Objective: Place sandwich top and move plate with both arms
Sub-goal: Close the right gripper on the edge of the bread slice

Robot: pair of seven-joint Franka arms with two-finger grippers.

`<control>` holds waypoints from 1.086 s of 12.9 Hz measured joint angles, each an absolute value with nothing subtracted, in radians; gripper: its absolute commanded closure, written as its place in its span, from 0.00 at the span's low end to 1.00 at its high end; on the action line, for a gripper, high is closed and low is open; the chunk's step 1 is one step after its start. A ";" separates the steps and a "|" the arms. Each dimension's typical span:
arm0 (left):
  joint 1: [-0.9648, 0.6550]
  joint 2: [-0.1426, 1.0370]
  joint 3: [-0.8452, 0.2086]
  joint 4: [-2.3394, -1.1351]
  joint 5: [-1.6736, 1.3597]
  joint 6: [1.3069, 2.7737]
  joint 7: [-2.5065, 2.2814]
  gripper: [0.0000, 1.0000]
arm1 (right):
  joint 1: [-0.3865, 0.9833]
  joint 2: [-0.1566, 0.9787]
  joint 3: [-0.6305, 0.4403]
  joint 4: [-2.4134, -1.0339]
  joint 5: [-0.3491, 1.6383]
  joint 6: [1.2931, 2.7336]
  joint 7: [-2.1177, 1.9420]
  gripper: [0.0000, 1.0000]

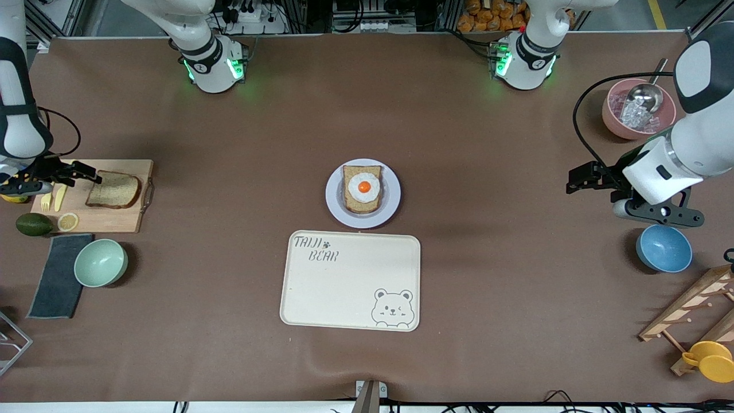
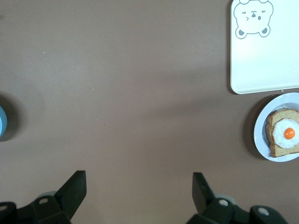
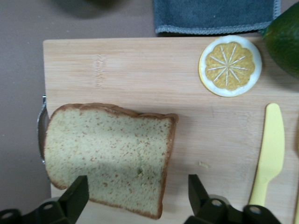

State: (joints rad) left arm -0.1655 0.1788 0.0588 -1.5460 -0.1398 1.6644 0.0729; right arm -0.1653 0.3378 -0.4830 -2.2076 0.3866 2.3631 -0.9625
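Note:
The sandwich top (image 1: 113, 189), a plain brown bread slice, lies flat on a wooden cutting board (image 1: 114, 221) at the right arm's end of the table. My right gripper (image 1: 86, 174) hangs open just over the board at the slice's edge. In the right wrist view the slice (image 3: 107, 154) reaches between the open fingers (image 3: 77, 191) of the right gripper (image 3: 138, 184). The lavender-white plate (image 1: 335, 203) sits mid-table and bears a bread slice with a fried egg (image 1: 362, 188). My left gripper (image 1: 579, 179) is open and empty over bare table toward the left arm's end; the left wrist view shows that gripper (image 2: 138, 179) and, farther off, the plate (image 2: 261, 140).
The cream bear tray (image 1: 350, 281) lies just nearer the camera than the plate. A lemon slice (image 1: 67, 221) and yellow knife (image 3: 268, 149) lie on the board, an avocado (image 1: 33, 224), grey cloth (image 1: 57, 275) and green bowl (image 1: 101, 262) beside it. A blue bowl (image 1: 663, 248), pink ice bowl (image 1: 616, 123) and wooden rack (image 1: 694, 310) stand at the left arm's end.

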 measured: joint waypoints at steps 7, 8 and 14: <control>-0.165 0.173 0.059 -1.546 -0.140 1.664 0.073 0.00 | -0.167 0.424 -0.483 -2.203 0.541 2.406 -1.090 0.56; -0.165 0.173 0.059 -1.546 -0.140 1.664 0.073 0.00 | -0.167 0.431 -0.483 -2.201 0.560 2.407 -1.105 0.70; -0.172 0.176 0.057 -1.549 -0.140 1.664 0.073 0.00 | -0.167 0.428 -0.490 -2.193 0.590 2.382 -1.125 1.00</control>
State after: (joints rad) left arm -0.1717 0.1758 0.0565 -1.5491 -0.1398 1.6644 0.0730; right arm -0.1672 0.4276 -0.4904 -2.1929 0.5900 2.3816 -1.1248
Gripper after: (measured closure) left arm 0.000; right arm 0.749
